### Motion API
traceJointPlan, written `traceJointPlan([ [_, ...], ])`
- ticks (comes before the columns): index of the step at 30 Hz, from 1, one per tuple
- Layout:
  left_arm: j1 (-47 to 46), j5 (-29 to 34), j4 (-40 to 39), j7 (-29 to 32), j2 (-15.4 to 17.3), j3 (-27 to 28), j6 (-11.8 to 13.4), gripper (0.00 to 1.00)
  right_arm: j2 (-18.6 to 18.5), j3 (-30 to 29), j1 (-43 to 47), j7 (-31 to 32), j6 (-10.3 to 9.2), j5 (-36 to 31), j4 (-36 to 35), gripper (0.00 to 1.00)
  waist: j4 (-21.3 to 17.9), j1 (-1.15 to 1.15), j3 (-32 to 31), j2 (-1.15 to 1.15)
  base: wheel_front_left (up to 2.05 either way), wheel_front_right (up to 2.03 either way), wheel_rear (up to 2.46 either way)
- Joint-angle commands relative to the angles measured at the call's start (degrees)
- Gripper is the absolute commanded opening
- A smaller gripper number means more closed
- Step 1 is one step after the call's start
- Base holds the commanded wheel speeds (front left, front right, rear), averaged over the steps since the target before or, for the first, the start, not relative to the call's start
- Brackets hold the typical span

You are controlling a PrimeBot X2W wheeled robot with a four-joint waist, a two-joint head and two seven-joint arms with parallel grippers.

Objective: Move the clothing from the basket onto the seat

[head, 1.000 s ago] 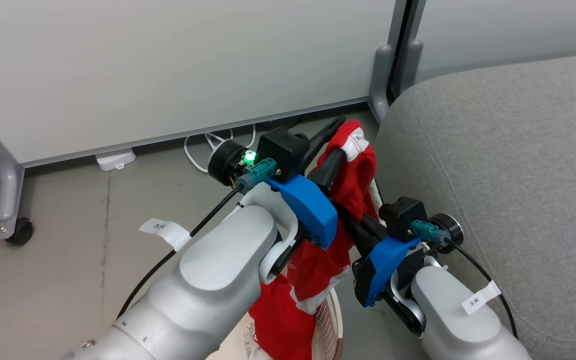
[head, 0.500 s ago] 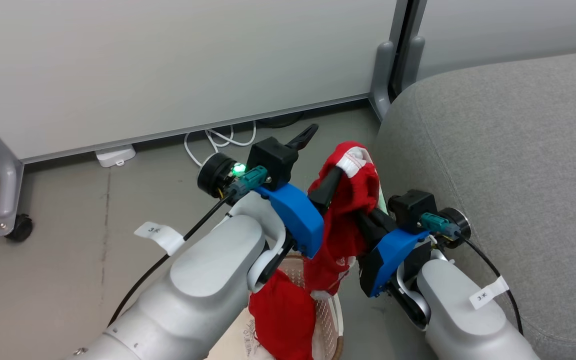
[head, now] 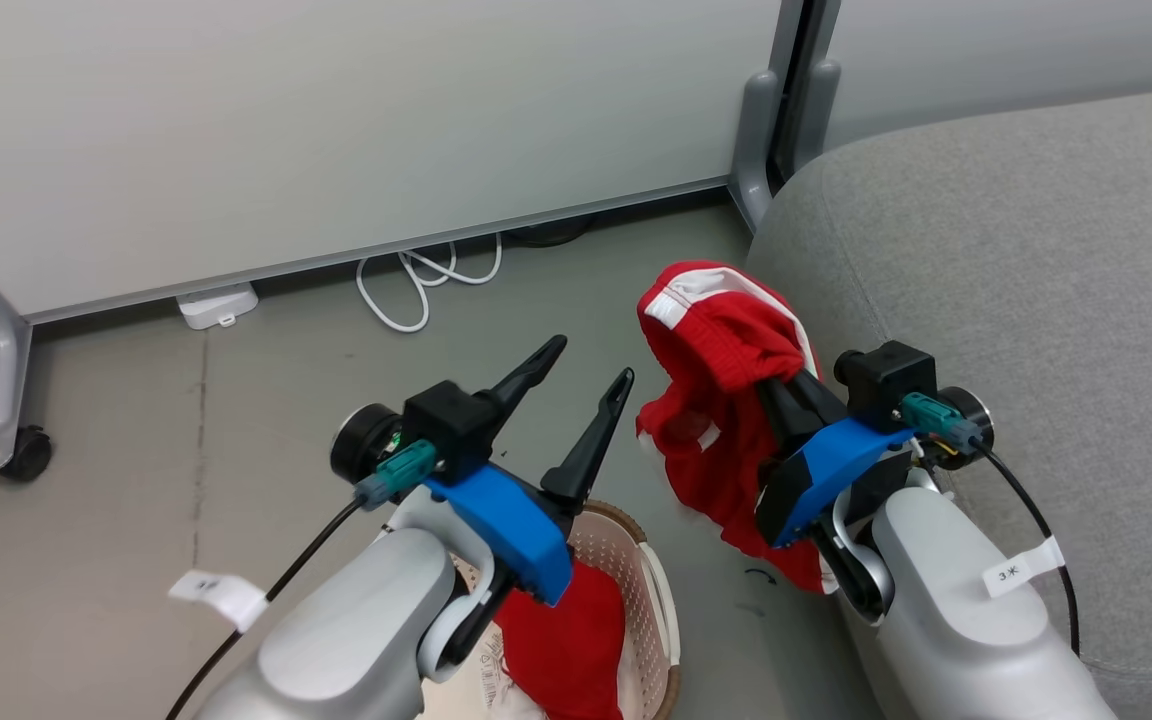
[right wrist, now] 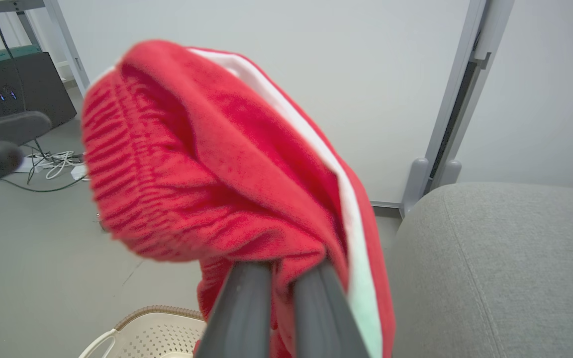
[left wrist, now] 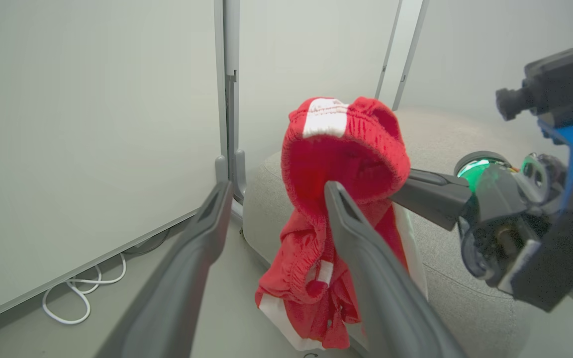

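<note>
A red garment (head: 726, 340) with white bands hangs in the air beside the grey seat (head: 1016, 260), and my right gripper (head: 784, 385) is shut on its bunched fabric. The right wrist view has that garment (right wrist: 207, 164) draped over the gripper (right wrist: 282, 271), with the seat (right wrist: 505, 258) to the right. My left gripper (head: 591, 362) stands open and empty, just left of the hanging cloth. In the left wrist view the garment (left wrist: 346, 144) hangs beyond its gripper (left wrist: 279, 188). A second red garment (head: 566, 640) lies in the cream basket (head: 658, 600) on the floor below.
A white partition wall runs along the back, with a grey post (head: 766, 120) at the seat's corner. Its grey leg with a caster (head: 11, 450) stands at the far left. White cables (head: 416, 290) and a small white box (head: 216, 305) lie on the grey floor.
My left gripper has opened, let go of the red garment and drawn back to the left. The right gripper keeps hold and has carried the garment slightly toward the seat.
</note>
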Motion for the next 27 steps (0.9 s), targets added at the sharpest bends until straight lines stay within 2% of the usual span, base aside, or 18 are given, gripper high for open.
traceJointPlan([
  [1,1.24,0.95,-1.89,-0.33,0.75,1.57,-0.23,1.0,-0.07,-0.39,-0.33,-0.25,0.03,-0.43,-0.52,0.0,-0.15,0.0,0.18,0.0,0.0,0.0,0.0],
  [5,7.2,4.2,-8.01,-0.32,2.84,6.73,-0.56,1.0,-0.07,-1.42,0.46,0.04,0.03,-1.38,-1.35,0.0,-0.58,0.0,0.56,0.0,0.0,0.0,0.0],
  [13,18.32,11.45,-16.41,-0.35,4.49,17.02,-2.15,1.0,-0.08,-2.2,2.16,0.96,0.02,-2.52,-2.94,0.0,-2.45,0.0,0.62,0.0,0.0,0.0,0.0],
  [19,25.67,17.32,-19.87,-0.35,3.61,24.52,-1.54,1.0,-0.06,-2.73,3.16,1.68,0.03,-2.9,-4.48,0.0,-5.46,0.0,0.54,0.0,0.0,0.0,0.0],
  [27,31.0,21.18,-21.06,-0.36,1.61,30.95,-2.93,1.0,-0.07,-2.8,4.42,2.71,0.03,-3.56,-6.63,0.0,-10.8,0.0,1.25,0.0,0.0,0.0,0.0],
])
